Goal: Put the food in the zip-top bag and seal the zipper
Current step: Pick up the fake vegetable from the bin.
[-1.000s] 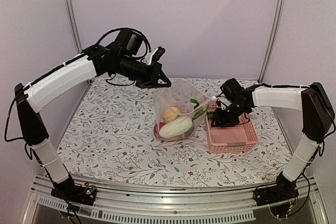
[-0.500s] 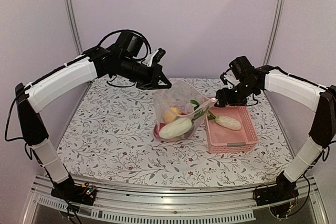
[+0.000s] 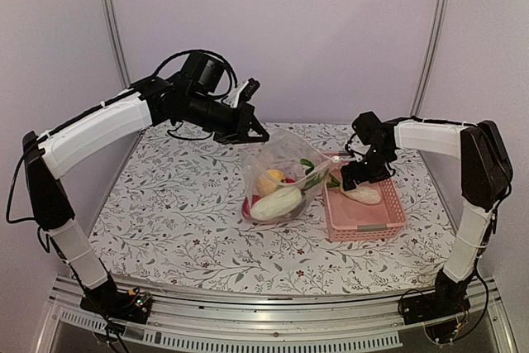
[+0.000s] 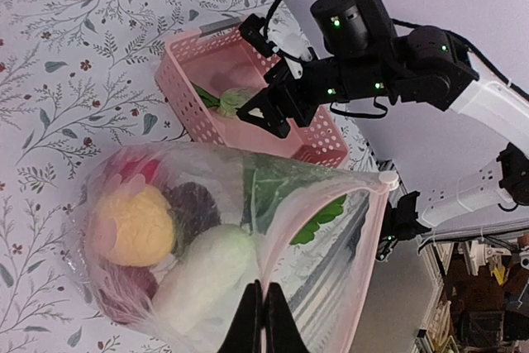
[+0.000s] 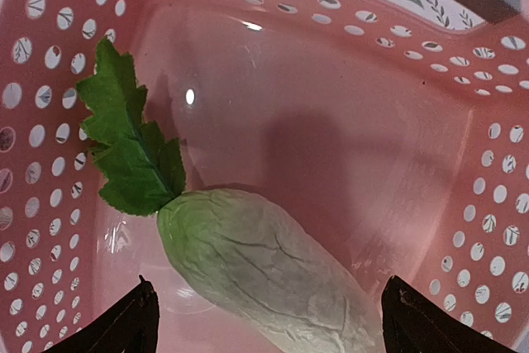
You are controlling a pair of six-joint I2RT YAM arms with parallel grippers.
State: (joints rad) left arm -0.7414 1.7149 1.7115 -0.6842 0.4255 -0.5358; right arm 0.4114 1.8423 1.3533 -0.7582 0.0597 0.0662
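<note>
so the left fingers [image 4: 250,320] are pinching the bag [image 4: 124,204] mouth up while the spread right fingers [image 5: 124,328] are hovering over the radish [image 5: 264,270] in the basket [image 5: 467,163], needing to close next

Your bag [image 3: 277,167] stands just left of the basket [image 3: 368,233], clear and crinkled. Its mouth gapes toward the basket, and one lip is pinched in the left gripper [image 4: 263,307]. The zipper [image 4: 372,208], a thin pinkish strip, is unsealed, and its far end sits near the basket's far-left corner. Inside the bag you have a yellow ball [image 4: 132,221], a white oblong [image 4: 207,274], a dark purple piece [image 4: 192,200], a red piece [image 4: 136,169] and green leaves [image 4: 277,188]. One white radish [image 5: 264,262] with a green leaf [image 5: 132,146] lies flat in the basket.
</note>
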